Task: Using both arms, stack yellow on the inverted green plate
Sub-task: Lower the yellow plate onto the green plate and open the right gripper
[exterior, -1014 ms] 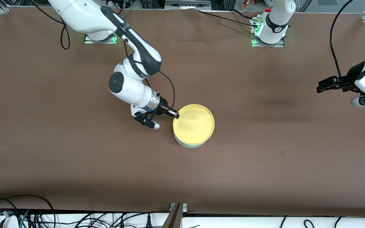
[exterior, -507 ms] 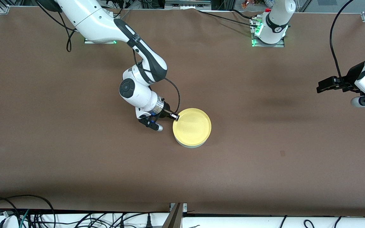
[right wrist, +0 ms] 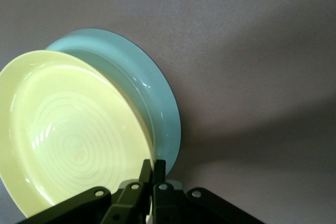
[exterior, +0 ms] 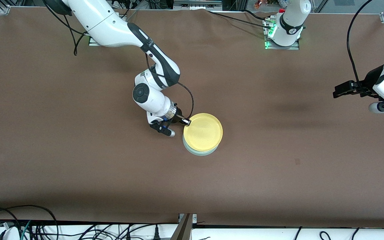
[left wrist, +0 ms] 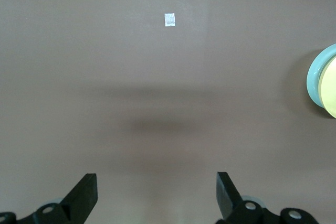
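Observation:
The yellow plate is held tilted over the inverted green plate near the table's middle; only the green plate's rim shows under it. My right gripper is shut on the yellow plate's rim at the edge toward the right arm's end. In the right wrist view the fingers pinch the yellow plate's rim, with the green plate right under it. My left gripper is open and empty, held high over the left arm's end of the table. In the left wrist view both plates show at the frame's edge.
A small pale mark is on the brown table cloth, nearer the front camera and toward the left arm's end. Cables lie along the table's front edge.
My right gripper has lowered the yellow plate toward the green plate, but it is still tilted, not yet flat on it. The right arm shifted slightly toward the plates. The left arm has not moved.

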{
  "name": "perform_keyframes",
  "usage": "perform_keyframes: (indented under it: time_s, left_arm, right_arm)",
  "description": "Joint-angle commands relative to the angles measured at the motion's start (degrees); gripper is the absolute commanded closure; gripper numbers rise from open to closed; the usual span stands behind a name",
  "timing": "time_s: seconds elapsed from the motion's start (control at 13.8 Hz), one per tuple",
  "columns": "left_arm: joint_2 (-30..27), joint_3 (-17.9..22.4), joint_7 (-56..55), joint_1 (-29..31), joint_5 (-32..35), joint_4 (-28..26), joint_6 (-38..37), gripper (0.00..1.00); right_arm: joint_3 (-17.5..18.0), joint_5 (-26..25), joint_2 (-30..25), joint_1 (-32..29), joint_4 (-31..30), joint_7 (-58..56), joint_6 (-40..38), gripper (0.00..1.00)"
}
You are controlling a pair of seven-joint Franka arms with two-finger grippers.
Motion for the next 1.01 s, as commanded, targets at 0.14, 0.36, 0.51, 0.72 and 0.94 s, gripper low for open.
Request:
perform_keyframes:
  time_s: [0.14,0.36,0.51,0.72,0.94]
  left_arm:
    - [0.81,0.17,1.35,0.31,-1.51,1.81,-0.57,0.0]
    - [0.81,0.17,1.35,0.31,-1.51,1.81,-0.57,0.0]
    - [0.81,0.17,1.35,0.31,-1.51,1.81,-0.57,0.0]
    - [0.81,0.17,1.35,0.31,-1.51,1.81,-0.57,0.0]
    - [0.81,0.17,1.35,0.31,-1.51,1.81,-0.57,0.0]
  right_arm:
    - [-0.78,-0.02,-0.11,0.63,-0.24,0.96,0.72,1.0]
    - [-0.87,0.07,-0.11,0.36,-0.24,0.96,0.72,0.78]
    - [-0.87,0.07,-0.11,0.28,-0.15,0.96,0.72,0.62]
    - [-0.87,0.15,-0.11,0.28,-0.06,0.96,0.72,0.0]
    - [-1.47,0.07,-1.25,0.01,0.11,0.78,0.2,0.0]
